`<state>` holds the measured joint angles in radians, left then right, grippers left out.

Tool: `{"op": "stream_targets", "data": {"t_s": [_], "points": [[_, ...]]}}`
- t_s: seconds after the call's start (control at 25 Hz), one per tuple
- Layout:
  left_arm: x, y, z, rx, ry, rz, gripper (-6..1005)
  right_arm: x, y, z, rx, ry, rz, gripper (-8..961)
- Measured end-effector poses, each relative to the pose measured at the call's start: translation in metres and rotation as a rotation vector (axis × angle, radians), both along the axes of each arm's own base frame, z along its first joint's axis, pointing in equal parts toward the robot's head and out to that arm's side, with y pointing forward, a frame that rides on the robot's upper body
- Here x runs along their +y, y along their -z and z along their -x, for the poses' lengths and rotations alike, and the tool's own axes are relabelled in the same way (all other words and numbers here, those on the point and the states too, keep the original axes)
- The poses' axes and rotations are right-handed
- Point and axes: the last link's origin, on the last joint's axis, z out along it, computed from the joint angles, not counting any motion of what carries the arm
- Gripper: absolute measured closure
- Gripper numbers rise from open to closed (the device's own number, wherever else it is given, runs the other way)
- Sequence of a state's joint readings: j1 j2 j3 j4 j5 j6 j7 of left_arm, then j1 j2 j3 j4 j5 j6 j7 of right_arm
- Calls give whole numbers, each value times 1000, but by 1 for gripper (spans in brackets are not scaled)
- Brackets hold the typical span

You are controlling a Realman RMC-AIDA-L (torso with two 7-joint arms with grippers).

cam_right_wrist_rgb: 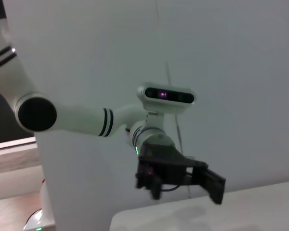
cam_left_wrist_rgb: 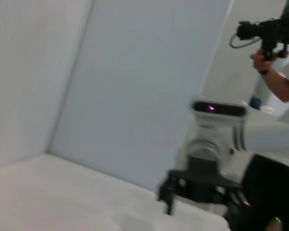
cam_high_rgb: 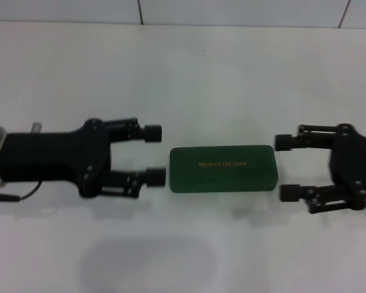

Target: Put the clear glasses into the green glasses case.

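Observation:
The green glasses case (cam_high_rgb: 222,169) lies flat on the white table in the head view, lid closed, gold lettering facing up. My left gripper (cam_high_rgb: 154,154) is moving above the table near the case's left end, open, with nothing between its fingers. My right gripper (cam_high_rgb: 285,168) is moving above the table near the case's right end, also open and holding nothing. Neither gripper touches the case. The clear glasses are out of view in every frame.
The white table (cam_high_rgb: 189,73) runs back to a tiled wall. A faint oval shadow (cam_high_rgb: 149,262) lies on the table in front of the case. In the left wrist view a person's hand (cam_left_wrist_rgb: 269,67) holds a camera rig behind my right arm (cam_left_wrist_rgb: 202,183).

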<state>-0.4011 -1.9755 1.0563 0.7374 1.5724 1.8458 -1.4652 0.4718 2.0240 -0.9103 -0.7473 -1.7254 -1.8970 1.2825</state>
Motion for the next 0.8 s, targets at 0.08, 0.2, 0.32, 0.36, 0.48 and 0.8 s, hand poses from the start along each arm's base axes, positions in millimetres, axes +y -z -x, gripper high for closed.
{"op": "stream_targets", "data": {"t_s": [0.08,0.2,0.32,0.36,0.48,0.8], "points": [[-5,1,2,16,19,25,357,3,7,5,-1,-14,4,251],[-8,2,3,22,40,26,253,6,14,12,6,-25,3,145],[-8,2,4,19,47,16,129,7,16,16,11,-35,4,124],[-9,2,4,19,50,11,129,8,17,17,12,-37,4,117],[-8,1,5,17,62,-12,129,8,19,18,13,-39,9,110],[-7,0,6,12,56,-31,129,4,22,17,30,-35,5,110]]}}
